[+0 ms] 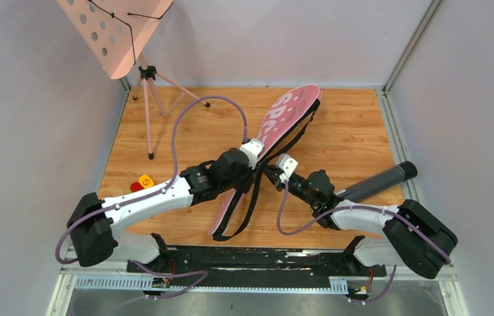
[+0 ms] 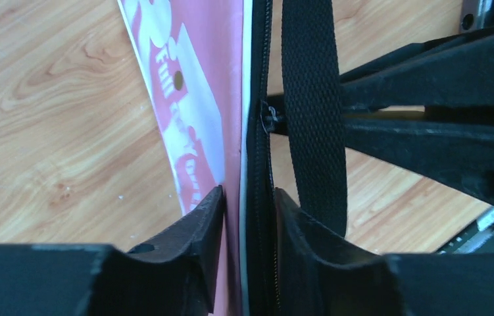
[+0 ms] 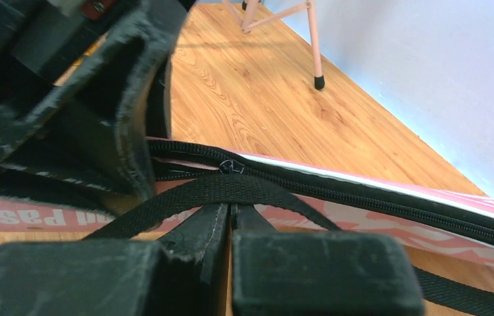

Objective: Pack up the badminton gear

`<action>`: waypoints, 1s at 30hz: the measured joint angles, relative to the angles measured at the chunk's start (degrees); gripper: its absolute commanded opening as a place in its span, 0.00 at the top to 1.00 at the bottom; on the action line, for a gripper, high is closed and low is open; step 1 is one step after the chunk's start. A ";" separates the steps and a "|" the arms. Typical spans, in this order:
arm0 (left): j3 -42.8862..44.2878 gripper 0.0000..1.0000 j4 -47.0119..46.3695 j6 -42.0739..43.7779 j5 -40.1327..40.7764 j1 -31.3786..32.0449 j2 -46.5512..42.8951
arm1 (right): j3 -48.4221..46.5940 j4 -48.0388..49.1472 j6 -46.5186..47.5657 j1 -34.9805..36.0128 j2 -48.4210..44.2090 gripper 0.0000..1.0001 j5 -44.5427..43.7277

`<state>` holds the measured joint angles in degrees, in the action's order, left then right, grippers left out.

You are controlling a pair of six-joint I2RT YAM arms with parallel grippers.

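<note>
left gripper (image 2: 248,197): narrow, astride racket bag (image 2: 191,79) zipped edge, grip unclear | right gripper (image 3: 231,214): pinched together, tips touching black strap (image 3: 231,187)

A robot lab cell: plain grey panels (image 1: 283,39) and metal framing (image 1: 413,43) box in a wood-grain table (image 1: 349,131).

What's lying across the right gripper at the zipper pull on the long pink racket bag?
A black woven strap lies across the tip of the shut right gripper, which reaches past it to the zipper pull on the pink racket bag. Nothing else visible.
</note>
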<state>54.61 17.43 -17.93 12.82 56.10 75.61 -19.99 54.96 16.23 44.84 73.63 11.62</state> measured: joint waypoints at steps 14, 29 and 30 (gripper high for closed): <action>2.16 0.32 13.94 12.81 -9.64 -0.26 -19.10 | -5.60 -11.34 -13.38 -3.76 -2.64 1.00 -14.12; -11.74 0.14 9.70 31.23 -18.78 -0.26 -43.47 | -16.65 -29.18 -29.88 -14.10 -3.89 1.00 -17.55; -13.14 0.13 8.35 31.78 -19.43 -0.26 -43.41 | -17.14 -29.86 -30.62 -14.29 -3.93 1.00 -17.40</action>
<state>41.47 25.78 13.85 -6.61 55.83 32.21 -37.12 25.10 -14.39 30.55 69.69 -5.78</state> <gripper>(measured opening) 0.843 0.015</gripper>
